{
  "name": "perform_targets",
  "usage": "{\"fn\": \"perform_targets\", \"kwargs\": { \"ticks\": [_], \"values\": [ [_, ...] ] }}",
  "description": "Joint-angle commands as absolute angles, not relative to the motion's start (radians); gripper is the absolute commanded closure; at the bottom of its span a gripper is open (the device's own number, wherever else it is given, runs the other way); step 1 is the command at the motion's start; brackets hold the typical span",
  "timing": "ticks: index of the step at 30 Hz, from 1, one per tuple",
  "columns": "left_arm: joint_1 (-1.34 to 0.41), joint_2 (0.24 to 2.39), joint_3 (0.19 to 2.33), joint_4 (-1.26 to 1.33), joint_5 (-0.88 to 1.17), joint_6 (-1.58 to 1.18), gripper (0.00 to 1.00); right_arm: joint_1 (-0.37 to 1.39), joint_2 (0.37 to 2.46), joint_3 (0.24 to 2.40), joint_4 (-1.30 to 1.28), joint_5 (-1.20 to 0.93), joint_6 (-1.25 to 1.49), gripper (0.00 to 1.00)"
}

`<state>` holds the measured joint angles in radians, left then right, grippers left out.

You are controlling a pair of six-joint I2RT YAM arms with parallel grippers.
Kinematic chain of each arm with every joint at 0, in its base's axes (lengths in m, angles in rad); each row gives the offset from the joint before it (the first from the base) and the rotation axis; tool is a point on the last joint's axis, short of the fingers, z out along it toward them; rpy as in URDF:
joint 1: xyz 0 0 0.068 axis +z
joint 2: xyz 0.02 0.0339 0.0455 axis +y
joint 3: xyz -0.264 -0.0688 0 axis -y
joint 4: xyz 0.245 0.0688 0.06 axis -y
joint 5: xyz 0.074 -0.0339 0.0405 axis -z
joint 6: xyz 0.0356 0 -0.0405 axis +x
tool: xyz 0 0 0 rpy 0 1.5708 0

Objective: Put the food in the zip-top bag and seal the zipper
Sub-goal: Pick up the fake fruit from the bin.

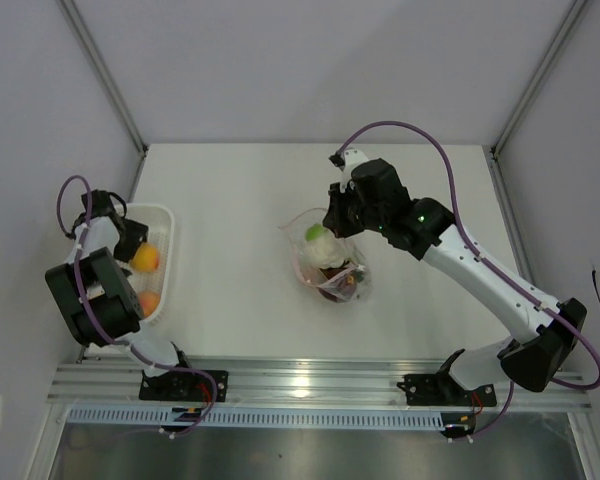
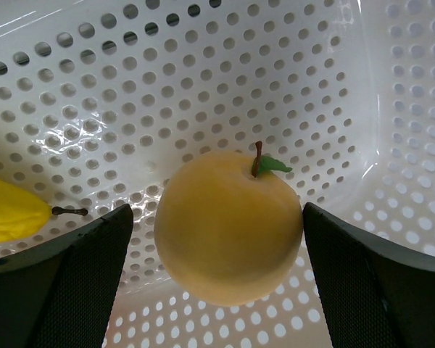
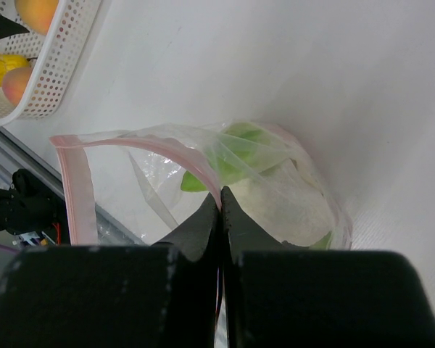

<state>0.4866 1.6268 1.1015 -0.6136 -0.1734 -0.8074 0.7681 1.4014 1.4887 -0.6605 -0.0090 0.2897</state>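
The zip-top bag (image 1: 325, 262) lies mid-table with its mouth held up. Inside it are a pale green-white leafy piece (image 3: 279, 203) and a dark red piece (image 1: 342, 280). My right gripper (image 3: 219, 193) is shut on the pinkish zipper (image 3: 130, 145) at the bag's mouth rim (image 1: 338, 226). My left gripper (image 2: 217, 210) is down inside the white basket (image 1: 166, 215), open, its fingers (image 2: 80, 283) on either side of a yellow-orange round fruit (image 2: 228, 225) without squeezing it. A yellow piece (image 2: 11, 214) lies to the fruit's left.
The basket (image 3: 58, 65) stands at the table's left edge by the left arm, and a second orange fruit (image 1: 148, 301) lies in it. Frame posts rise at the back corners. The metal rail (image 1: 310, 385) with both arm bases runs along the near edge.
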Motion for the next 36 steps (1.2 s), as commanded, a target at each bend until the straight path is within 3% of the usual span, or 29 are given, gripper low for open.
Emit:
{"fn": "perform_targets", "kwargs": {
  "ticks": [1,7,13,15,19,22,29,36],
  "values": [
    [0.488,1.643,1.118,-0.592,-0.184,-0.804,0.01,0.769,1.399,1.539,-0.638,-0.02,0.308,1.0],
    [0.472,1.678,1.115,-0.595,-0.183,-0.824,0.01,0.787,1.407,1.557,-0.649,-0.005,0.314,1.0],
    [0.471,1.669,1.103,-0.583,-0.169,-0.83,0.14,0.81,1.41,1.56,-0.655,0.035,0.319,1.0],
    [0.471,1.643,1.094,-0.562,-0.15,-0.822,0.31,0.819,1.416,1.56,-0.658,0.051,0.318,1.0],
    [0.471,1.595,1.077,-0.546,-0.117,-0.808,0.75,0.831,1.425,1.559,-0.663,0.074,0.319,1.0],
    [0.468,1.54,1.065,-0.543,-0.074,-0.795,0.99,0.834,1.427,1.554,-0.663,0.089,0.321,1.0],
    [0.446,1.303,0.993,-0.548,-0.008,-0.802,0.99,0.833,1.436,1.552,-0.676,0.121,0.318,1.0],
    [0.39,0.973,0.891,-0.465,0.19,-0.828,0.99,0.81,1.477,1.588,-0.692,0.121,0.311,1.0]
  ]
}}
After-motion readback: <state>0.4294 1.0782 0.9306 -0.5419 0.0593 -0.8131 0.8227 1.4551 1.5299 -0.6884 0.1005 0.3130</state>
